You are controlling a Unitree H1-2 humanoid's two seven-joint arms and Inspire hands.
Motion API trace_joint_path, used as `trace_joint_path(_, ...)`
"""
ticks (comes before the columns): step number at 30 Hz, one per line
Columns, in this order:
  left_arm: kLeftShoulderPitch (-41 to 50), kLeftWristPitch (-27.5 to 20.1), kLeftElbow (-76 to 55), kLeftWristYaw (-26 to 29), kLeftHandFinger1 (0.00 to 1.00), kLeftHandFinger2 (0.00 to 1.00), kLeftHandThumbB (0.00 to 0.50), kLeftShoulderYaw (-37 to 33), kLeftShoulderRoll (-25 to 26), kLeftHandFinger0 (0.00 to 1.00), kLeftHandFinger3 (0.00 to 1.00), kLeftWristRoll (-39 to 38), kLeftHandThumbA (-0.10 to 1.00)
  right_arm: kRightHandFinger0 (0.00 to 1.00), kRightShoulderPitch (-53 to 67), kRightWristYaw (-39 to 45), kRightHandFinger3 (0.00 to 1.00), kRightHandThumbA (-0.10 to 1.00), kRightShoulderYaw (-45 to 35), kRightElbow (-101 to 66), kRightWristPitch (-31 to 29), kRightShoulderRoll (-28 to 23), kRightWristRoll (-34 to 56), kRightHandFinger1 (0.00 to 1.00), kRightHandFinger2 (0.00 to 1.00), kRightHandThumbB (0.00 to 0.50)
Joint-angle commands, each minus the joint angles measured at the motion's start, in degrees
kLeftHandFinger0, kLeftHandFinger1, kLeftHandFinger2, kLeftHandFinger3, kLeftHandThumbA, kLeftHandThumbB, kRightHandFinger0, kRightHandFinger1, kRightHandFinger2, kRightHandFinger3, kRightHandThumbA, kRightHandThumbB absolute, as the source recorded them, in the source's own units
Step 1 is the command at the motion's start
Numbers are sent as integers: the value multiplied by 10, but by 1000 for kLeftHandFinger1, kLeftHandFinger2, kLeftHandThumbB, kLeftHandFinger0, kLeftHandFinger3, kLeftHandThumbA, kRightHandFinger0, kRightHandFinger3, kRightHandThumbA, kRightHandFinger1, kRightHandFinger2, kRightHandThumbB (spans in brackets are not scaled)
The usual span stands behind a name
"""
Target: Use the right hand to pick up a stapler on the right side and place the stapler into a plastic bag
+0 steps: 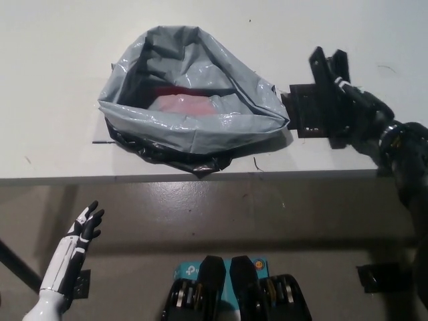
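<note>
As my black right arm reaches in from the lower right, the right hand is raised over the right part of the tabletop, palm turned down. The fingers are closed round the black stapler, its two arms pointing towards the far edge. Under the palm, and poking out to its left, there's a dark, flat, blocky shape lying on the white surface. It sits just right of the plastic bag, its left end all but touching the bag's crumpled rim. It's black on black here, so I can't make out where the hand ends and the stapler begins, though the hand is holding it. The bag sits mid-tabletop, grey and shiny, its mouth gaping wide. A black layer shows along its near underside, and something red lies inside. Down at the lower left, off the tabletop's near edge, my white left hand rests in the air, fingers loosely spread, holding nothing.
</note>
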Motion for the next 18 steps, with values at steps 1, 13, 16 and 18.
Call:
trace_joint_path(1, -7, -8, -13, -6, 1000, 1000, 0, 4, 8, 1000, 1000, -7, 1000, 0, -56, 52, 780, 279, 27, -61, 32, -1, 31, 256, 582, 175)
trace_joint_path(13, -8, 3, -16, -7, 1000, 1000, 0, 1, 7, 1000, 1000, -5, 1000, 0, -86, 58, 640, 285, 127, -161, 78, 18, 15, 278, 597, 186)
trace_joint_path(16, -8, 1, -15, -9, 1000, 1000, 13, 0, 8, 1000, 1000, -6, 1000, 0, -97, 47, 638, 251, 141, -165, 84, 23, 18, 304, 624, 207)
trace_joint_path(18, -9, -3, -13, -8, 1000, 1000, 2, 0, 8, 1000, 1000, -5, 1000, 14, -105, 48, 649, 250, 154, -159, 80, 26, 14, 322, 634, 211)
